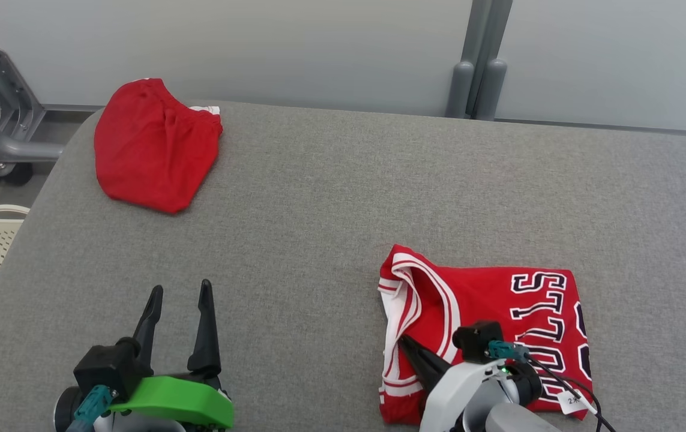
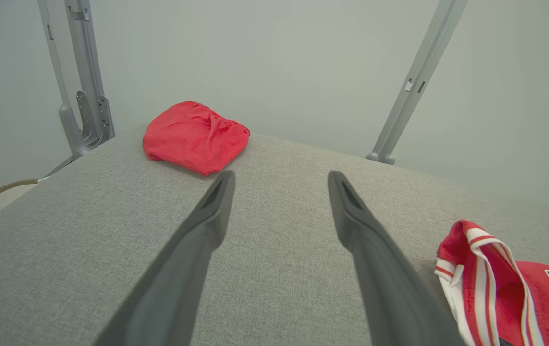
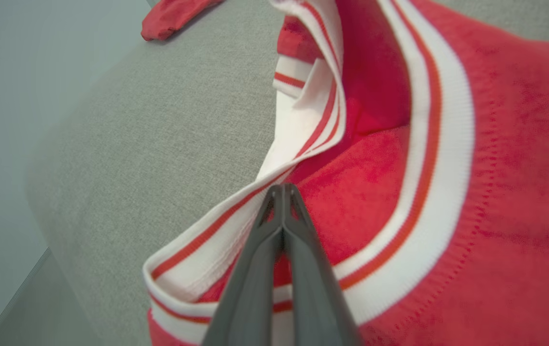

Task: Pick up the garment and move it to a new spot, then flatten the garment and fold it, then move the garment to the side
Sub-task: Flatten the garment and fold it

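Although lying folded at front right edge of grey pad (image 1: 318, 210), expect jersey (image 1: 487, 318) to handle light and limp, quick to unfold if lifted by one layer. Better taken at ribbed trim, through all layers. Noted right gripper (image 3: 282, 188) clenched, tips on striped trim, no cloth visibly pinched; left gripper (image 1: 180, 289) spread wide over front left edge.

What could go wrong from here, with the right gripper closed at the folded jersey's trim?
1. The right gripper is shut with its tips at the jersey's white trim; a pull from that one point could drag the fold open.
2. The left gripper stands open over bare table, apart from the jersey, so the rest would likely trail unsupported.
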Motion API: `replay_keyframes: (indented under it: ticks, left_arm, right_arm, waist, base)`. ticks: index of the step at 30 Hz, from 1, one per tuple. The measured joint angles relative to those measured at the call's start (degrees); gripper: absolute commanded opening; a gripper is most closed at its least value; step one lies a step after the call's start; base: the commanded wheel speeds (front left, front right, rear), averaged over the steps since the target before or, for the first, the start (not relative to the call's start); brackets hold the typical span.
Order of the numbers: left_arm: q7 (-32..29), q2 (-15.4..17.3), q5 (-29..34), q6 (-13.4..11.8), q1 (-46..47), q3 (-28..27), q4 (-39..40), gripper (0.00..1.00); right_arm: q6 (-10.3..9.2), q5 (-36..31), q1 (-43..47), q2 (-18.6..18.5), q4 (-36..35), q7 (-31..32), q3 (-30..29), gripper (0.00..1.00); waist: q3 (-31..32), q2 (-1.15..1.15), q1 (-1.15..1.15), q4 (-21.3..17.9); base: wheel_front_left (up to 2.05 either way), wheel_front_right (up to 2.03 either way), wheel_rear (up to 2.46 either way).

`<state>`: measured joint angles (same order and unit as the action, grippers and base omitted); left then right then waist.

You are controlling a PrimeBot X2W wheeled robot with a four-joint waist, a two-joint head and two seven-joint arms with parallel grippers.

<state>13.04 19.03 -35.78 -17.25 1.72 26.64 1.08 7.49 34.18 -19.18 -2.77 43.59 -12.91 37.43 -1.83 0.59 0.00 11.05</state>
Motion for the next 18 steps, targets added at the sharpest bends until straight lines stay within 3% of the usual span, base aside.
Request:
replay_keyframes:
  ticks: [9, 18]
  left_arm:
    - [0.41, -0.11, -0.23, -0.38, 0.02, -0.34, -0.14, 1.0]
    - [0.59, -0.59, -0.24, -0.15, 0.1, 0.37, -0.13, 1.0]
  right_arm:
    - [0.0, -0.6, -3.75, -0.02, -0.1, -1.82, 0.1, 0.0]
    - [0.0, -4.56, -4.5, -0.89, -4.54, -2.13, -12.47, 0.0]
  waist:
    - [0.22, 0.0, 0.0, -0.91]
    - [0.13, 0.0, 0.0, -0.35]
  base:
    - [0.0, 0.0, 0.0]
    - [0.0, 0.0, 0.0]
